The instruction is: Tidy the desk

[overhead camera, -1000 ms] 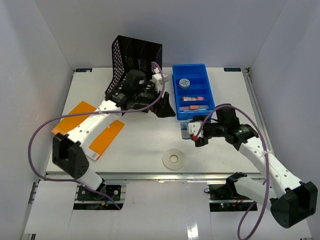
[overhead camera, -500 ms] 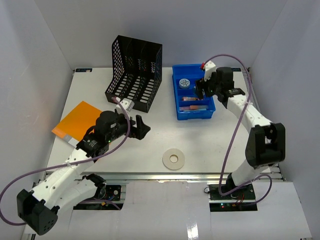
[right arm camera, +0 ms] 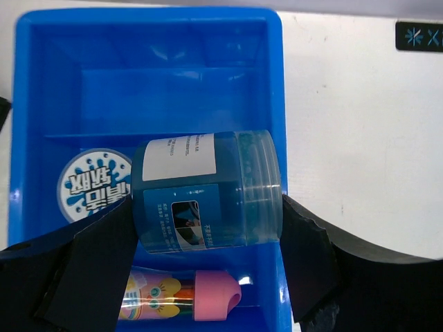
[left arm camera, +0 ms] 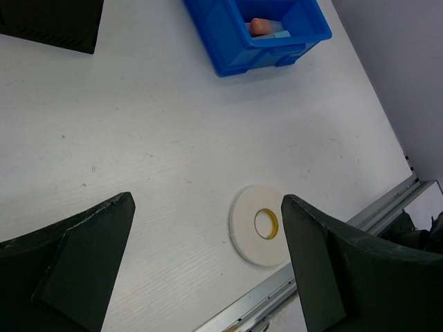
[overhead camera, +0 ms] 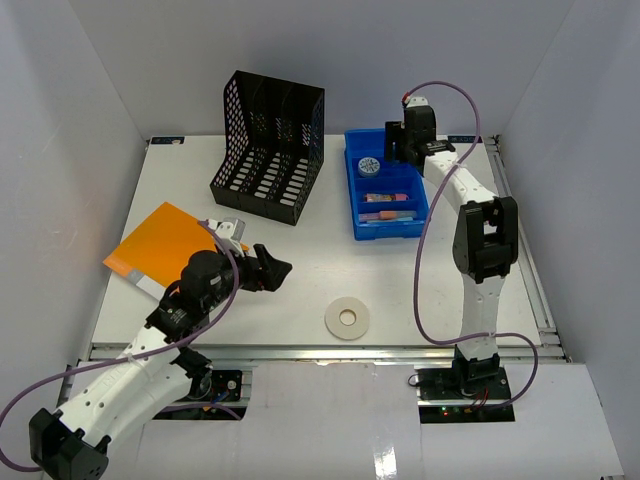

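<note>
The white desk holds a white tape roll near its front edge. My left gripper hovers open and empty to the left of the roll; in the left wrist view the roll lies just inside the right finger. My right gripper is shut on a clear blue jar, held on its side over the far compartments of the blue tray.
The blue tray also holds a round labelled tin and a pink-capped tube. A black mesh file rack stands at the back. An orange folder lies at the left. The metal rail runs along the front.
My left arm pulled back from the file rack to the front, by the tape roll. My right arm swung from the tray's near end to its far end. One orange item is now mostly hidden by my left arm.
</note>
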Available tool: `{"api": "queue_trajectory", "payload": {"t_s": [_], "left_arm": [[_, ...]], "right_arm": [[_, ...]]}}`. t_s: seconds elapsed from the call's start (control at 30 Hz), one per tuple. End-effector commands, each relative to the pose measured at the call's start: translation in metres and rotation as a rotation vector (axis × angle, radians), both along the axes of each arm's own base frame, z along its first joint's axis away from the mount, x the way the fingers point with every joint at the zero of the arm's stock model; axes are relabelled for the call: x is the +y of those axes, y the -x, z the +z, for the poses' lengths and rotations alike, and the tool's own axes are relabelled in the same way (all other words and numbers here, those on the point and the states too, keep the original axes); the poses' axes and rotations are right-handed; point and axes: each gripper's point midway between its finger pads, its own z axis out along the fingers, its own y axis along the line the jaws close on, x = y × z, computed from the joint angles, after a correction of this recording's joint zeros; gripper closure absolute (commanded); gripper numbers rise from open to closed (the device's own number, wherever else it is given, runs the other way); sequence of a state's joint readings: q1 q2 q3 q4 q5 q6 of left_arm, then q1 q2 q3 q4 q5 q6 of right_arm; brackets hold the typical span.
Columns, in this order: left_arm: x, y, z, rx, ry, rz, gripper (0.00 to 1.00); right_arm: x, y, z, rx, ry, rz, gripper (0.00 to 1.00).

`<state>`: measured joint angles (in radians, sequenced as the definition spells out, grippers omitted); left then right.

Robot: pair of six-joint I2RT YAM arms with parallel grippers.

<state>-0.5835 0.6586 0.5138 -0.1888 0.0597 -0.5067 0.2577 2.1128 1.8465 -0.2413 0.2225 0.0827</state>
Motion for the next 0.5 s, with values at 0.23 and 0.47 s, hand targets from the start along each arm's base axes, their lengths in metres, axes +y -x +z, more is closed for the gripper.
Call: {"api": "queue_trajectory", "payload": {"t_s": [0.23,0.47], "left_arm": [[-0.004,0.000,-0.010,0.035,0.030,0.000,0.02],[-0.005,0.003,-0.009,0.038,0.037,-0.013,0.02]], "right_arm": [[0.011,-0.007,-0.003,-0.025,-0.062,-0.022,0.69],[0.016,-0.018,-0.002,-0.047,-0.071,-0.014,0.38]]}}
